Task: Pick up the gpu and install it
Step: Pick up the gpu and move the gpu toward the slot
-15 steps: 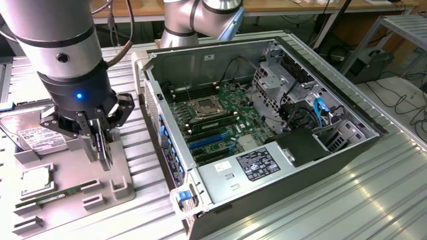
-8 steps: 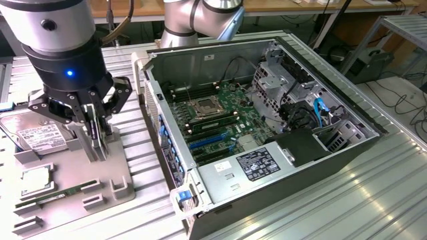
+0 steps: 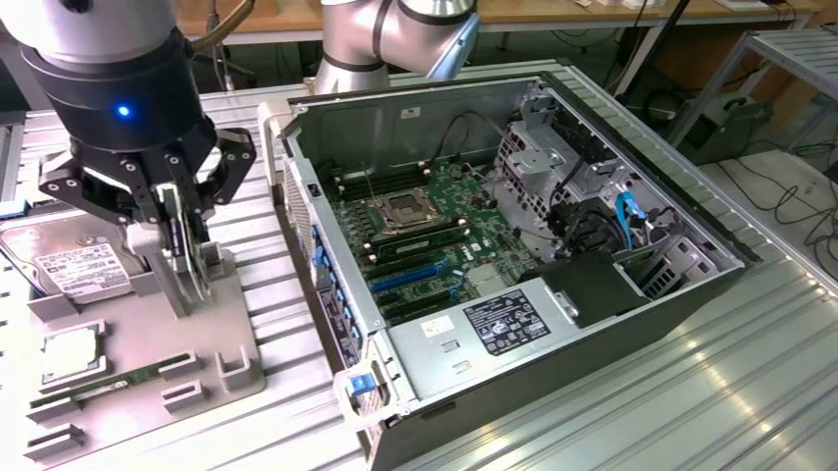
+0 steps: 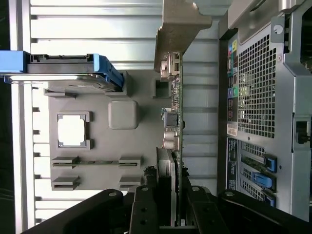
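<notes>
Ribbed aluminium table [image 3: 733, 392] bearing two items in the exterior view: a grey moulded parts tray [image 3: 223, 329] at lower left, and an open black tower computer case [image 3: 681, 235] at centre and right, its green motherboard [image 3: 433, 226] exposed.

Tray contents: silver boxy hard drive [image 3: 66, 260], square processor chip [image 3: 73, 353], narrow green memory stick [image 3: 112, 383].

Black multi-link gripper [image 3: 183, 240], upper left: jaws drawn narrow, fingers pressed on either face of the gpu [image 3: 199, 280].

The gpu is a thin dark circuit card, upright on edge and low over the tray's near-case side. In the wrist view its silver metal bracket [image 4: 178, 24] sits at the end away from the gripper [image 4: 175, 217].
</notes>
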Robot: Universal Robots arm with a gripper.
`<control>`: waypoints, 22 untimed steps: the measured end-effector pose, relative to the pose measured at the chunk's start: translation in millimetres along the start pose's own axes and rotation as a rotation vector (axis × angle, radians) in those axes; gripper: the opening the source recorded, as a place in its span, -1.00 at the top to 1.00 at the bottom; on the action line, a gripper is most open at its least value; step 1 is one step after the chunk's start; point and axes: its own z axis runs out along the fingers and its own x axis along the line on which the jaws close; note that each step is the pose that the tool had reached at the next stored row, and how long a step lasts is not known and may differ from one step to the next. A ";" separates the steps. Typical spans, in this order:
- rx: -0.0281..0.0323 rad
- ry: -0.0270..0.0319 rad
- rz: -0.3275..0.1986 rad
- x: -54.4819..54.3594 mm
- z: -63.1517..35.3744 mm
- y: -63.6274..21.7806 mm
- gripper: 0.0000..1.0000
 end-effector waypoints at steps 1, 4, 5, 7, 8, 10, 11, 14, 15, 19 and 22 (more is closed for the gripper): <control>0.0000 -0.0001 0.000 -0.1 -3.7 0.1 0.44; 0.0000 0.0000 0.000 -0.3 -10.5 0.4 0.44; 0.0000 0.0000 0.000 -0.3 -12.6 0.4 0.44; 0.0000 0.0000 0.000 -0.5 -17.3 0.6 0.44; 0.0000 0.0000 0.000 -0.5 -19.9 0.7 0.44; 0.0000 0.0000 0.000 -0.5 -25.0 0.9 0.44; 0.0000 -0.0001 0.000 -0.6 -27.7 1.0 0.44; 0.0002 0.0000 0.000 -0.7 -40.1 1.4 0.44; 0.0002 0.0000 0.000 -0.7 -42.3 1.5 0.44; 0.0001 -0.0001 0.000 -0.8 -51.2 1.8 0.44; 0.0003 0.0001 0.000 -0.9 -58.7 2.0 0.44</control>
